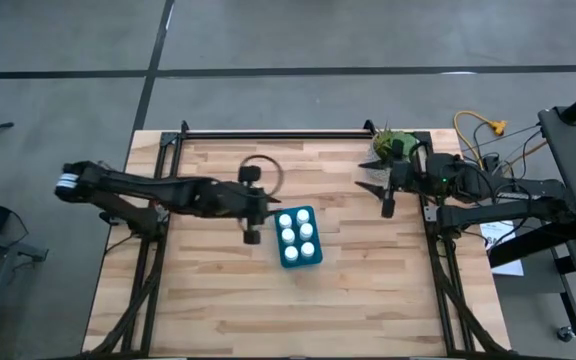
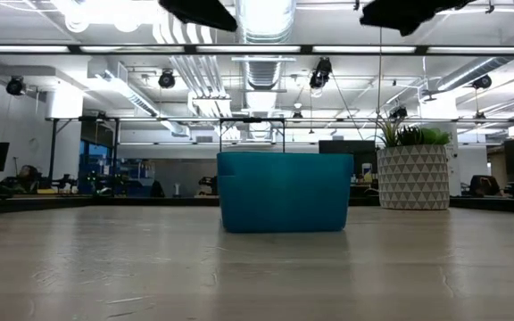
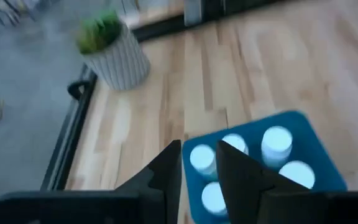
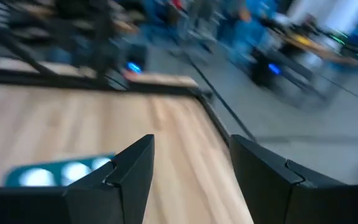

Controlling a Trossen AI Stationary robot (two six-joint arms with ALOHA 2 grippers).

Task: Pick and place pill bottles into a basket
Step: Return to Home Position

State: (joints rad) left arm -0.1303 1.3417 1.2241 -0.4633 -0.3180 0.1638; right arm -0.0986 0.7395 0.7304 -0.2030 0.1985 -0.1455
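High view: six pill bottles (image 1: 289, 236) are seen upright, 2 rows of 3, inside the basket (image 2: 284, 192), approx mid-table. Left gripper (image 3: 199, 144) is held just beside the basket, fingers narrowly apart, nothing gripped. Right gripper (image 4: 191, 146) is about half open, empty, near the plant pot (image 2: 413, 178).
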